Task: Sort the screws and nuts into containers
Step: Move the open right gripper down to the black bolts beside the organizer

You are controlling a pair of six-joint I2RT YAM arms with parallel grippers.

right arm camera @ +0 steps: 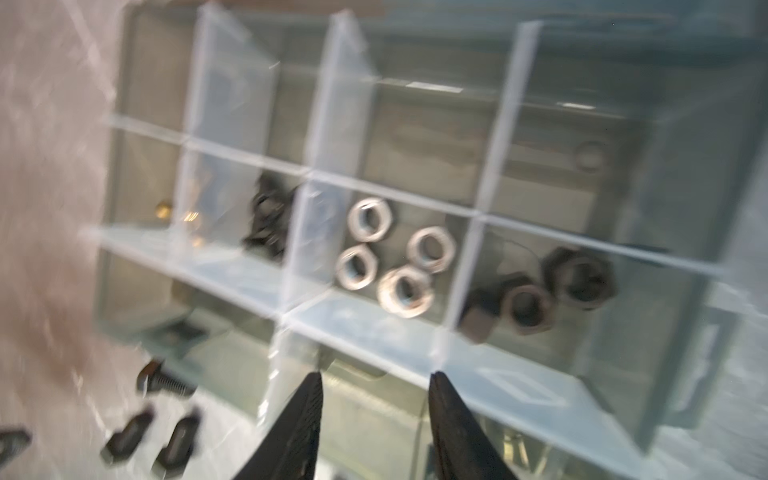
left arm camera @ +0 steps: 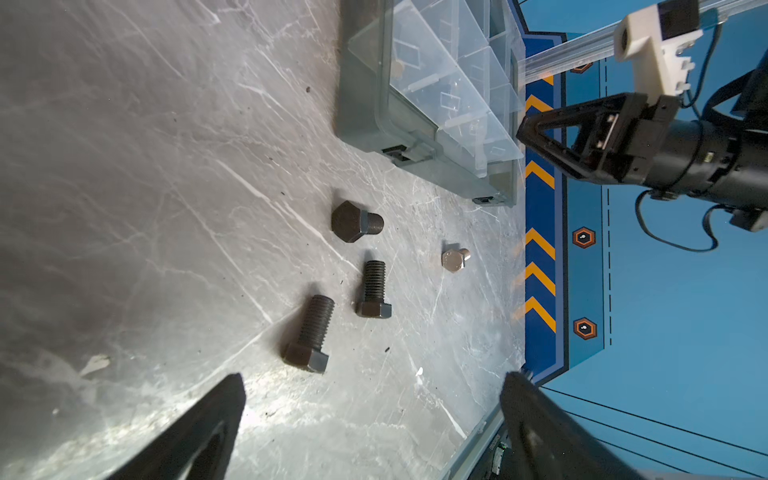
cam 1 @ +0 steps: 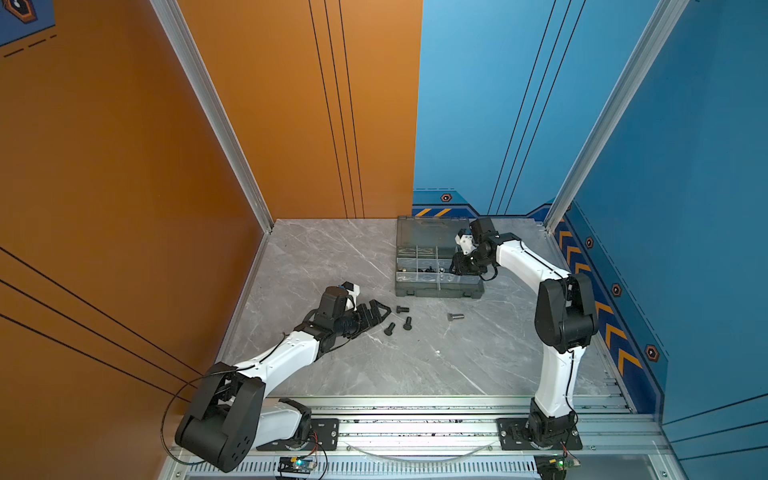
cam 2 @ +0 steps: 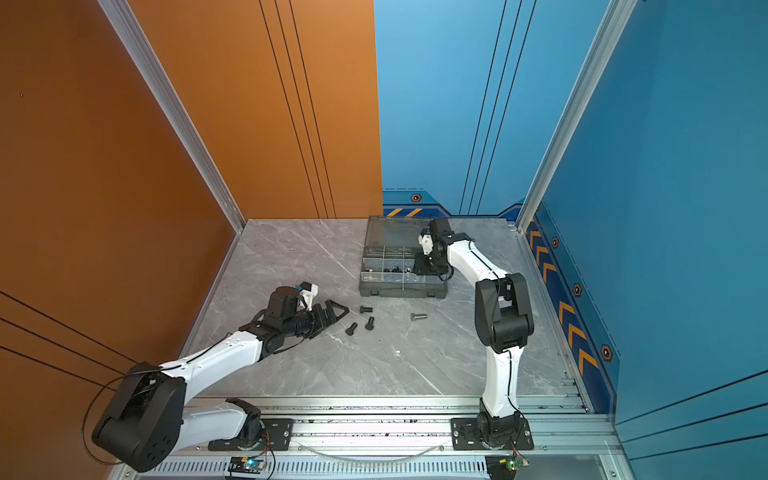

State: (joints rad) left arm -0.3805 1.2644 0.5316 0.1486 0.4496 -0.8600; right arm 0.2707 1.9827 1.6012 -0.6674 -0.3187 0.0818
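Observation:
Three black screws (cam 1: 402,309) (cam 1: 407,322) (cam 1: 389,328) and one silver screw (cam 1: 455,316) lie on the marble table in front of the grey organizer case (cam 1: 436,291). My left gripper (cam 1: 380,316) hovers just left of the black screws (left arm camera: 309,336), wide open and empty (left arm camera: 374,378). My right gripper (cam 1: 457,268) hangs over the case's right side, open with nothing between its fingers (right arm camera: 376,376). In the case's containers lie silver nuts (right arm camera: 386,257), black nuts (right arm camera: 540,291), black winged nuts (right arm camera: 268,220) and a brass one (right arm camera: 166,208).
The case's lid (cam 1: 428,230) lies open flat towards the back wall. Orange and blue walls close in the table on the left, back and right. An aluminium rail (cam 1: 415,428) carrying both arm bases runs along the front edge.

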